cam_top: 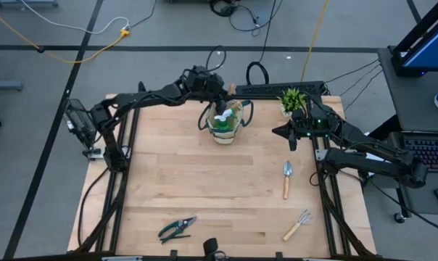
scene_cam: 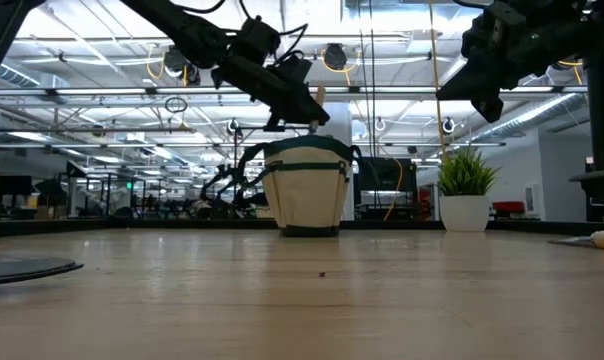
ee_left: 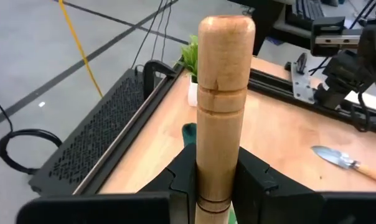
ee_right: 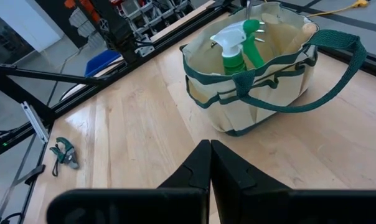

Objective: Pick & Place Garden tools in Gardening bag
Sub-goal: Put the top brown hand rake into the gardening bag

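Table: gardening bag sits at its far edge, mouth up, so tools drop in from above. Left gripper hovers right over the bag, clamped on a wooden-handled trowel, handle up and blade down, presumably to lower it in. Right gripper waits beside the bag, fingers shut, empty, clear of the drop path. Spray bottle already stands inside the bag. Second trowel, hand rake and pruning shears lie well in front of the bag, still to pick.
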`<state>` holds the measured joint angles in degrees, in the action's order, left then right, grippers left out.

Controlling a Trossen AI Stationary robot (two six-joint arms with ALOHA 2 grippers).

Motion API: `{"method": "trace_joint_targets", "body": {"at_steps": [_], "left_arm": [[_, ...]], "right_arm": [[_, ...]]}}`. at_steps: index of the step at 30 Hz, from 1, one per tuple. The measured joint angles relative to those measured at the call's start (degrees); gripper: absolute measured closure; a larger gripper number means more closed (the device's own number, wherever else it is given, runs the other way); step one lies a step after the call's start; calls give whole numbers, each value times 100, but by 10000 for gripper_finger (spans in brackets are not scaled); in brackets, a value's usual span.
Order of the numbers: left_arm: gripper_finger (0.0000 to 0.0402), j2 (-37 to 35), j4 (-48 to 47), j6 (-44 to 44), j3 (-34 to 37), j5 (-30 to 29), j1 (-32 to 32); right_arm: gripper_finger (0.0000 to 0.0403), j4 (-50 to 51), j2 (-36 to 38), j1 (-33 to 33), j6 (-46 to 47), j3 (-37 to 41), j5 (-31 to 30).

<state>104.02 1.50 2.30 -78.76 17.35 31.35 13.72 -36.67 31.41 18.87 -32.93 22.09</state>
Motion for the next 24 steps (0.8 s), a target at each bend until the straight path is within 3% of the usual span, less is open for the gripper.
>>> {"method": "trace_joint_targets", "body": {"at_steps": [14,24], "left_arm": [[337,-9,486,138,865,-244,-22],[337,-15,525,101,1084,-421,-35]], "right_arm": [[403,11,0,1,-2,0,-1],[403,13,0,0,17,0,0]]}}
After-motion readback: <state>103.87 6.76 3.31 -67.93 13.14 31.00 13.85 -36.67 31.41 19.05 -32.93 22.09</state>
